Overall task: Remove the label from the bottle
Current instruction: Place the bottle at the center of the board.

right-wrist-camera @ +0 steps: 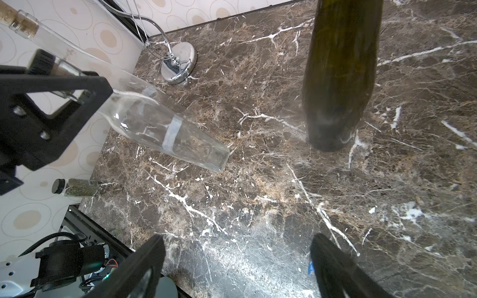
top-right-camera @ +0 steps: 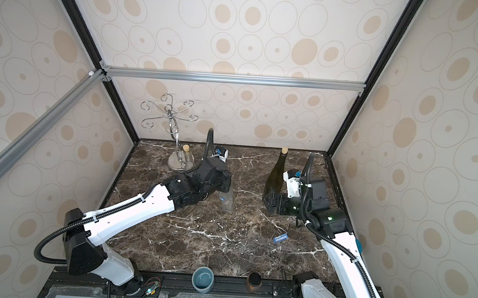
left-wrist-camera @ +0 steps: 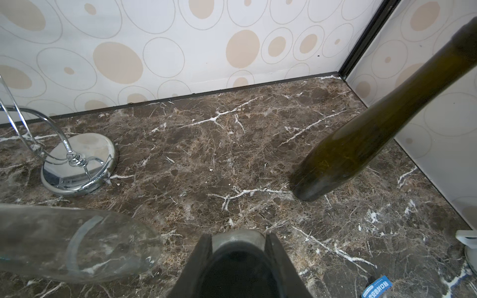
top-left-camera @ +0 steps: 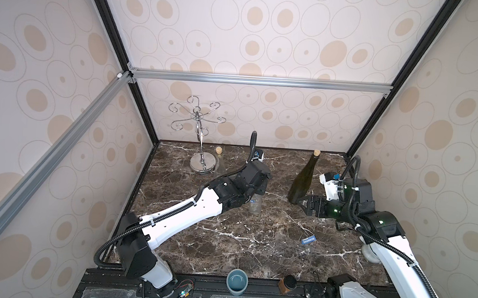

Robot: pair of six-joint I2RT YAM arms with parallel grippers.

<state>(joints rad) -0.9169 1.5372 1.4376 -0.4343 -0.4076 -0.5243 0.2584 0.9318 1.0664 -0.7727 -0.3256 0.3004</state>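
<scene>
Left gripper [left-wrist-camera: 238,238] is clamped tight on the neck of the bottle [right-wrist-camera: 165,129], just under its black cap [right-wrist-camera: 41,59], with the base seemingly resting on the marble [top-left-camera: 225,240] near mid-counter. Right gripper [right-wrist-camera: 237,247] gapes wide with nothing in it, at 3 o'clock from the bottle and high above the counter in front of the green bottle [top-left-camera: 304,180]. I see a blue label [top-left-camera: 308,239] lying flat at 4 o'clock, well apart from the bottle. A pale band [right-wrist-camera: 171,131] rings the body, and I can't tell from here whether it is label remnant or glue. I judge the bottle light, rigid, slick and probably empty, so it would tip easily. That makes the neck grip a sound anchor, and any peeling should start at a band edge, pinched thin and drawn around the curve. The marble is hard and glossy, so it would be unkind to a drop and would do little to stop a slide. Room is tight: papered walls [top-left-camera: 268,42] close in on three sides, a wire stand [top-left-camera: 200,164] sits at 10 o'clock, and a cup [top-left-camera: 236,280] is at 6 o'clock on the front rail.
</scene>
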